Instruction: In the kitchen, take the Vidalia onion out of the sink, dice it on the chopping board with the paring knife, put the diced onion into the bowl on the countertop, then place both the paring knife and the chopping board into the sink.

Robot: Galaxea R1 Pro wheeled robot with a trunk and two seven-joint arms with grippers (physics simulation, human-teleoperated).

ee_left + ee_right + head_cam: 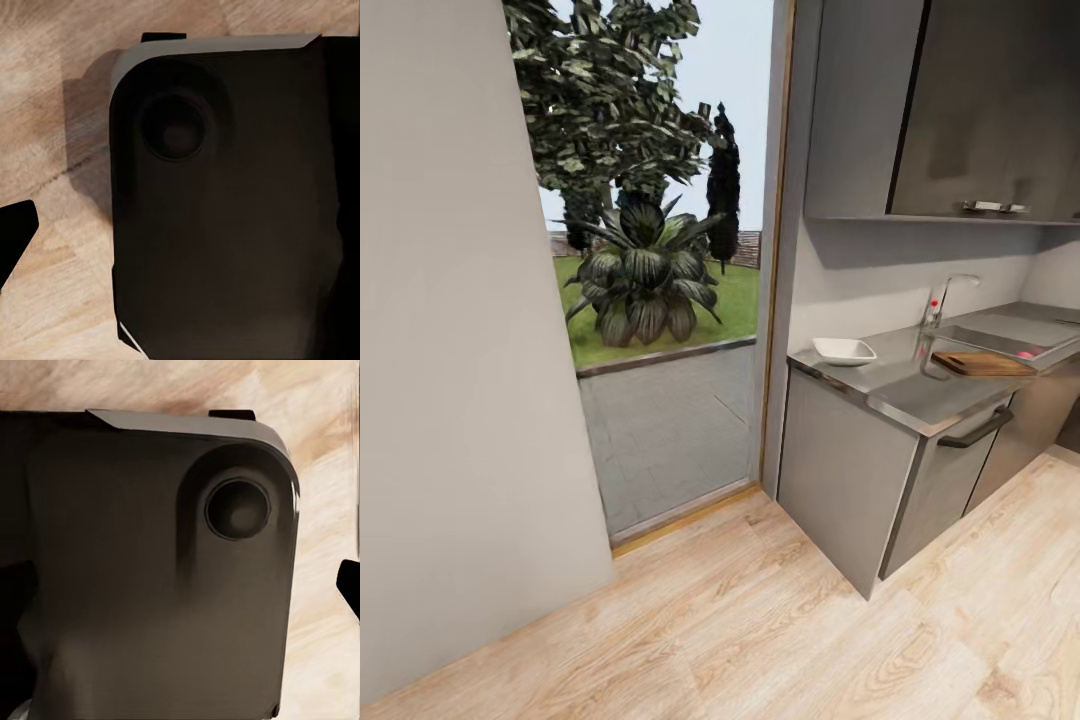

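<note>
Both grippers' state I cannot tell; each wrist view shows dark robot body over wood floor (45, 90). Onion (1025, 355) lies far ahead to the right, in the sink (1000, 335) behind the board (982, 364), so the right arm seems nearer.

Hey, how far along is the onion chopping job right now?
Nothing looks done yet. The robot is on the wooden floor, short of the countertop. A small pinkish-red lump, likely the onion, sits at the sink just beyond the chopping board; the white bowl looks empty. I can't make out the knife. Left: fetching, dicing, filling the bowl, and putting knife and board in the sink.
</note>
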